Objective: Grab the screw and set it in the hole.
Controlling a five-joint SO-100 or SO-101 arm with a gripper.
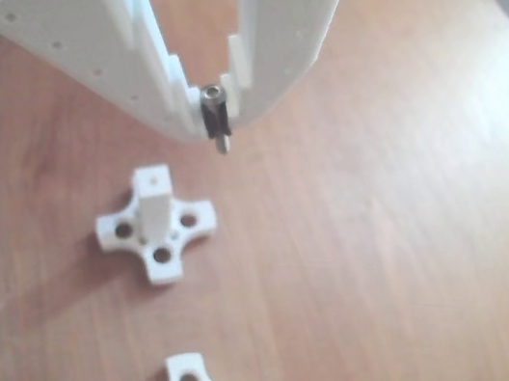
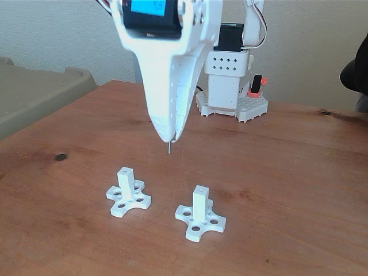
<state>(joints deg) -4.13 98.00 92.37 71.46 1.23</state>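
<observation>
Now screw point(image 1: 215, 117) clamped between jaws, tip down

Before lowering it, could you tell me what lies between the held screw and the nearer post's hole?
Nothing: in the fixed view, only bare table shows between screw and hole.

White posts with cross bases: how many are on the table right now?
2. In the fixed view, one post stands left, below and ahead of the gripper holding the screw; the other post stands right of it, nearer the camera. None looks hidden.
</observation>
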